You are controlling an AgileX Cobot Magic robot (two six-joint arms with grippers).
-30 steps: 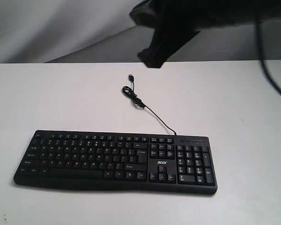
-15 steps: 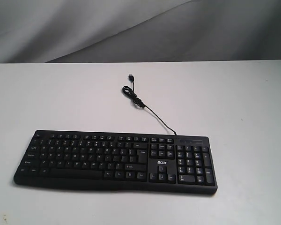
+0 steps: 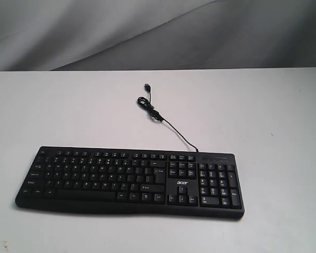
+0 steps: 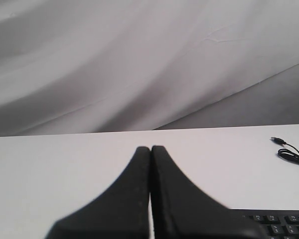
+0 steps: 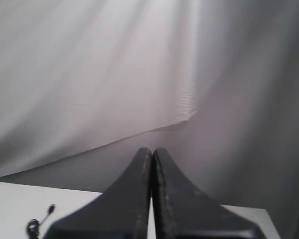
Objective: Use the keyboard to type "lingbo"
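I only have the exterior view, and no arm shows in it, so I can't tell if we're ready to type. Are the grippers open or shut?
Observer: The left gripper is shut, closed tip to tip with nothing in it.
Operator: And the other one?
Observer: The right gripper is shut as well, and empty.
Operator: Does either wrist camera see the keys?
Observer: Only the left wrist view does. A few rows of the keyboard show beside the left gripper.
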